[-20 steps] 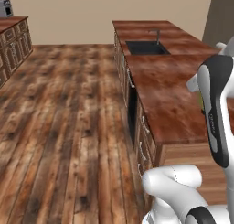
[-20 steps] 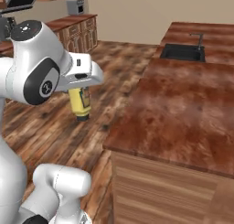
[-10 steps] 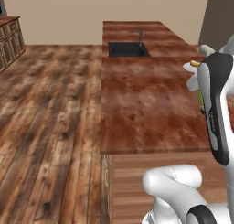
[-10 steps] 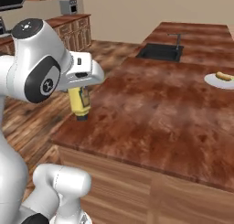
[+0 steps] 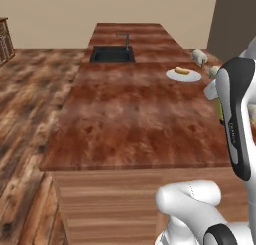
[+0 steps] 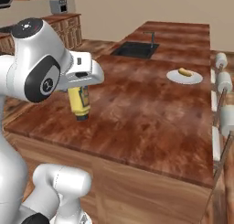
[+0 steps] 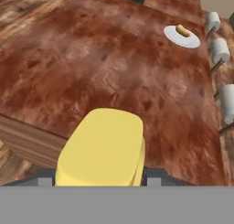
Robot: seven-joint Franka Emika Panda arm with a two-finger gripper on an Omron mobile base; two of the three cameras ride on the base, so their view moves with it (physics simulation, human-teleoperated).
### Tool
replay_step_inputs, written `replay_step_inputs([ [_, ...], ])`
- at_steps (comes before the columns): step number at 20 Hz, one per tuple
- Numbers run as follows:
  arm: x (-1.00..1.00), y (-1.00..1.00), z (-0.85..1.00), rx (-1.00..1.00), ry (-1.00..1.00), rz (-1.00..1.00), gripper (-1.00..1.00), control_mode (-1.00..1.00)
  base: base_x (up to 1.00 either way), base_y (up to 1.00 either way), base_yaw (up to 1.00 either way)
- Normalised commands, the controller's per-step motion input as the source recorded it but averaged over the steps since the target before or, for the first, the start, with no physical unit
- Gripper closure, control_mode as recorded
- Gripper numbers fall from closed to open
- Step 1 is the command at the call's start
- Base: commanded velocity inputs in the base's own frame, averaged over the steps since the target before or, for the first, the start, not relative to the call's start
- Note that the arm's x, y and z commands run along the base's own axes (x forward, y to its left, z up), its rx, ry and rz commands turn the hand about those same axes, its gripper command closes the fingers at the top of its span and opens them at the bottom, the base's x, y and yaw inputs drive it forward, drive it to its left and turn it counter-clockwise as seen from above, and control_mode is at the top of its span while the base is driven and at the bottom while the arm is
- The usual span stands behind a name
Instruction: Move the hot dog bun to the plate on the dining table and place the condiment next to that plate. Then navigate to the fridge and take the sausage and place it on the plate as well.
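Note:
My gripper (image 6: 78, 91) is shut on the condiment (image 6: 78, 103), a yellow squeeze bottle with a dark label that hangs cap down over the near left corner of the dining table (image 6: 137, 113). In the hand view the condiment (image 7: 103, 147) rises wide between my fingertips. A sliver of it (image 5: 219, 109) peeks out beside the arm in the left base view. The white plate (image 6: 173, 77) (image 5: 193, 77) (image 7: 176, 39) lies near the table's far right edge, with the hot dog bun (image 6: 184, 72) (image 5: 182, 71) (image 7: 182, 31) on it. The sausage is out of view.
A dark sink (image 5: 112, 54) with a faucet is set into the table's far end. White stools (image 6: 224, 81) line the table's right side. Wooden cabinets (image 6: 64, 29) stand at the back left. Whether the tall dark grey slab (image 5: 230, 14) behind the table is the fridge I cannot tell.
The base has driven and turned, so the whole scene shifted: the table now lies straight ahead and the plate with the bun has come into view. The bottle stays in my grip.

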Motion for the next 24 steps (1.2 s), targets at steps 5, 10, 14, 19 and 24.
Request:
replay_step_inputs([
  [5, 0.00, 0.00, 0.00, 0.00, 0.00, 0.00, 1.00, 1.00, 0.00, -1.00, 0.00],
  [10, 0.00, 0.00, 0.00, 0.00, 0.00, 0.00, 1.00, 1.00, 0.00, -1.00, 0.00],
  [14, 0.00, 0.00, 0.00, 0.00, 0.00, 0.00, 1.00, 1.00, 0.00, -1.00, 0.04],
  [19, 0.00, 0.00, 0.00, 0.00, 0.00, 0.00, 1.00, 1.00, 0.04, -1.00, 0.22],
  [24, 0.00, 0.00, 0.00, 0.00, 0.00, 0.00, 1.00, 1.00, 0.22, -0.94, 0.39],
])
